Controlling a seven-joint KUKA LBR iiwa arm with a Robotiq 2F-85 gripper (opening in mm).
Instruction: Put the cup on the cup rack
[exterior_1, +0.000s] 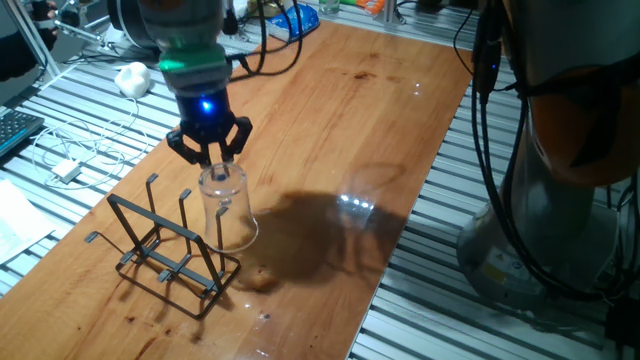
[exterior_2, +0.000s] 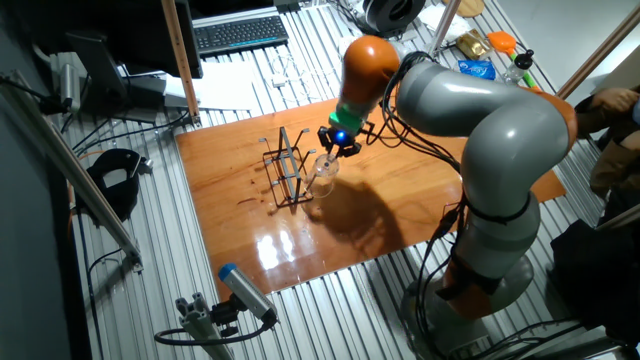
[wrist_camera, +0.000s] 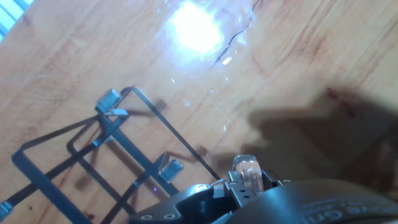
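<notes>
The cup (exterior_1: 228, 208) is a clear tumbler that hangs tilted from my gripper (exterior_1: 212, 152), its wide end low and just above the wooden table (exterior_1: 380, 120). The gripper is shut on the cup's narrow upper end. The cup rack (exterior_1: 170, 248), a black wire frame with upright prongs, stands right beside the cup at the table's near left. One prong shows through the cup; I cannot tell whether it is inside. In the other fixed view the cup (exterior_2: 324, 173) sits between gripper (exterior_2: 337, 146) and rack (exterior_2: 285, 170). The hand view shows the rack (wrist_camera: 118, 155) and a clear bit of cup (wrist_camera: 247, 170).
A white cable with an adapter (exterior_1: 66, 167) and a keyboard (exterior_1: 14, 130) lie on the slatted bench left of the table. The arm's base (exterior_1: 520, 230) and black cables stand to the right. The same keyboard (exterior_2: 240, 34) and a blue-tipped tool (exterior_2: 243, 291) show in the other fixed view.
</notes>
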